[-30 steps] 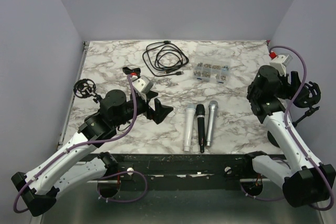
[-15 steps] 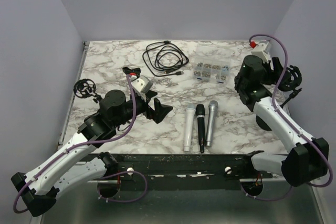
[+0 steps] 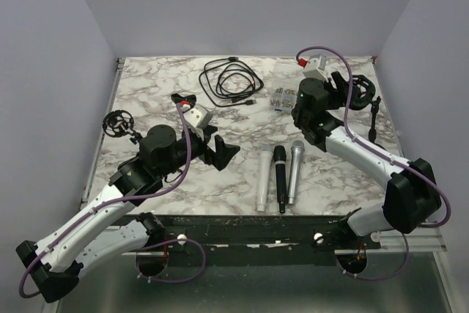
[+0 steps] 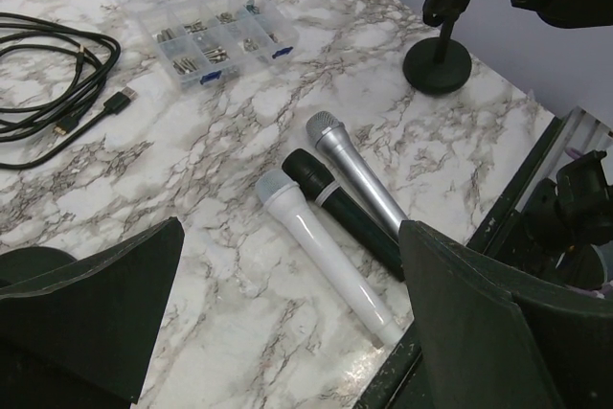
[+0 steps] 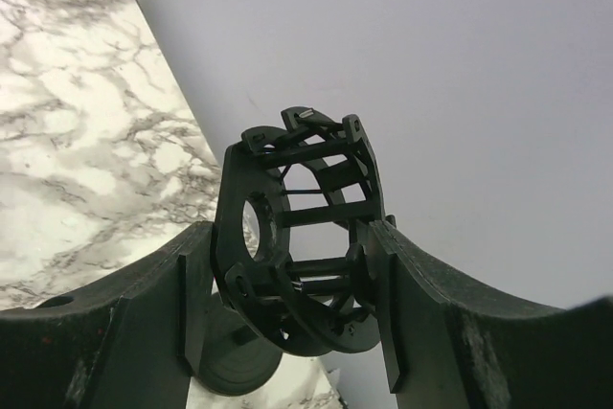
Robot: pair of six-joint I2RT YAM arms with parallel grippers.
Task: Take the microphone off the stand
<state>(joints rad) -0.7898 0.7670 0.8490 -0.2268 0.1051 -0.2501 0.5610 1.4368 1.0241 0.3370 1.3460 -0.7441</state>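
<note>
Trouble likeliest at the right gripper (image 5: 287, 246). Its two fingers pinch the black open-frame shock-mount cage (image 5: 321, 213) from either side, and contact looks made on both. The cage tops a thin black pole (image 3: 374, 119) on a round black stand base (image 4: 437, 66), which appears to rest on the right part of the white-and-grey marble table (image 3: 146, 86). The cage reads empty: wall shows through its ring, with no microphone body inside.

Microphones: the white handheld microphone (image 4: 316, 246), black handheld microphone (image 4: 330, 200) and silver handheld microphone (image 4: 359, 174) lie side by side on the marble between the arms. None sits in a stand that I can see. A second black shock-mount stand (image 3: 117, 124) is at the left edge, too small to tell if it is loaded.

The left gripper (image 4: 290, 229) is spread wide with nothing between its fingers, above the table near the three microphones.

Risks, as judged:
- The grip is on the cage, not a microphone, so any pull takes the whole stand with it.
- The base is small and the pole tall. A sideways drag could tip it.
- The thin cage bars may flex or crack under squeeze.
- A toppled stand could land on the clear plastic compartment box of small parts (image 4: 206, 31) or on the microphones.
- Nothing pins the base, and the left arm is well apart from it.
</note>
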